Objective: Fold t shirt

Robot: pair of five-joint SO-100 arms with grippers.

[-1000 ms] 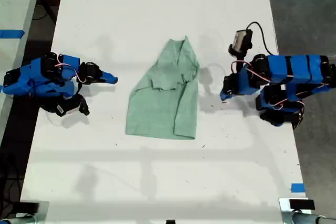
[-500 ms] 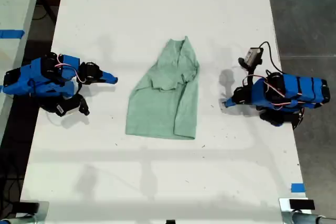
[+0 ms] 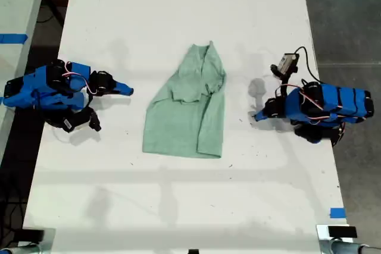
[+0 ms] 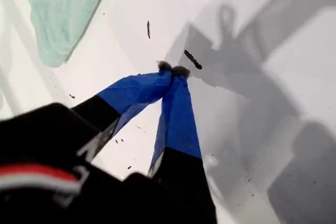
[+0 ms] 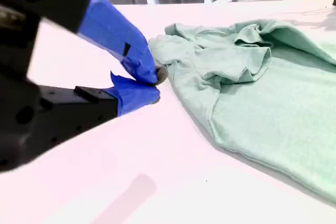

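Observation:
The pale mint-green t shirt [image 3: 187, 111] lies rumpled on the middle of the white table [image 3: 178, 4], its narrow end toward the far edge, and nothing is touching it. My first gripper [image 3: 256, 116] is on the exterior view's right, shut and empty, with its tips down on bare table a short way from the shirt's side. In the first wrist view its tips [image 4: 173, 70] meet, and a shirt corner [image 4: 63, 9] shows some way off. My second gripper [image 3: 128, 91] lies low on the exterior view's left, shut and empty, pointing at the shirt. Its wrist view shows the gripper [image 5: 155, 85] just short of the cloth [image 5: 262, 93].
Blue tape marks sit at the table's near corner on the exterior view's right [image 3: 337, 213] and on a second table at the exterior view's left [image 3: 12, 38]. Dark floor borders both long table edges. A wrist camera with its cable [image 3: 287, 62] stands above the first arm.
The first arm has drawn back toward the exterior view's right and folded lower, its gripper now slightly nearer the near edge. The shirt and second arm have not moved.

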